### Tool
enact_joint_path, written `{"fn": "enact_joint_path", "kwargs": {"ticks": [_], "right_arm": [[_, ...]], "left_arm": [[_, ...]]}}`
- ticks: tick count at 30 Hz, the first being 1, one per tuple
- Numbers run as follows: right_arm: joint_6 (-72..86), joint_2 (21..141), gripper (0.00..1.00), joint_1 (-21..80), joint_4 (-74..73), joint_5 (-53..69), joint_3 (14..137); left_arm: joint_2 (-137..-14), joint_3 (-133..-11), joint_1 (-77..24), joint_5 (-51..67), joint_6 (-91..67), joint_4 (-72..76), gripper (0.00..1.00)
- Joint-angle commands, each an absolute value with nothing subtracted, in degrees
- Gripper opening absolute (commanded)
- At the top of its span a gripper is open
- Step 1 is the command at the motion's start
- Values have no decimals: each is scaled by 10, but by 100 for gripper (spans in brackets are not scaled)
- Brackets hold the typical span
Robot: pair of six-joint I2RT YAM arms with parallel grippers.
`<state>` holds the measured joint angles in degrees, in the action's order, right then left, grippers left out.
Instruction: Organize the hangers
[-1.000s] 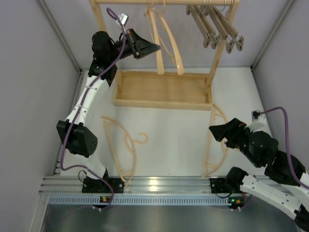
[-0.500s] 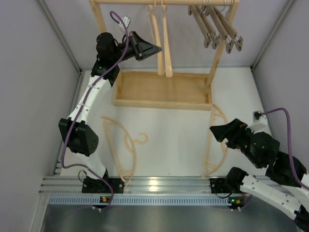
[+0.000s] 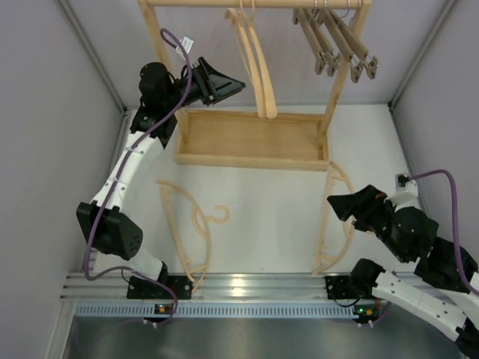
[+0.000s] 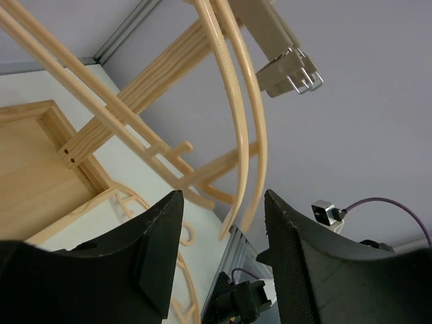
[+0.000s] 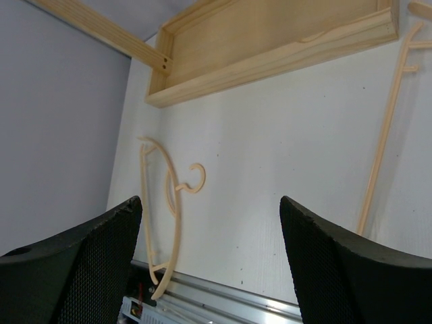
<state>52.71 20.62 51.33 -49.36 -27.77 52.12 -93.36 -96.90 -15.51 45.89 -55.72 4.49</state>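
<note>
- Two hung hangers point(image 3: 258, 67) mid-rail on rack point(image 3: 254, 160); clamp bars point(image 3: 337, 41) at rail's right end.
- Left loose hanger point(image 3: 200, 217) and right loose hanger point(image 3: 322, 239) flat on surface point(image 3: 262, 224), in front of rack.
- Light, stiff, smooth wood; I'd pinch the neck below the hook.
- Left fingers point(image 4: 158, 250) spread, beside hung pair, touching nothing.
- Right fingers point(image 5: 88, 256) spread, empty.

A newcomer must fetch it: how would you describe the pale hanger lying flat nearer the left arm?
Find the big wooden rack with its tray base. On the white table before the tray's left end lies a pale curved hanger. Unlike the other flat hanger beside the right arm, its hook curls toward the table's middle.
</note>
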Motion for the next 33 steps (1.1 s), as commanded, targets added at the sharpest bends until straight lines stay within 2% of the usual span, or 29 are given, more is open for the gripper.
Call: {"fn": "enact_joint_path", "kwargs": {"ticks": [1, 8, 12, 15, 16, 17, 20, 26, 33], "right_arm": [[528, 197, 80, 519, -505, -285, 517], [529, 192, 80, 519, -505, -290, 509], [521, 193, 80, 519, -505, -300, 518], [512, 199, 80, 519, -506, -301, 532], [511, 200, 80, 519, -505, -302, 537], [509, 201, 80, 519, -505, -305, 540], [502, 209, 80, 519, -511, -308, 550], [497, 213, 80, 519, -526, -319, 577], [491, 222, 80, 519, -546, -330, 625]], "left_arm": [[-855, -944, -155, 443, -518, 51, 56], [-724, -809, -155, 361, -462, -34, 58], [-600, -654, -166, 246, -449, -68, 58], [-563, -594, -255, 149, -418, -108, 57], [-558, -569, -291, 69, -410, -117, 57], [-562, -557, -367, 29, -403, -122, 57], [-601, -526, -506, -111, -407, -122, 57], [-772, -562, -710, -258, -396, -108, 60], [-932, -627, -802, -197, -315, -11, 62]]}}
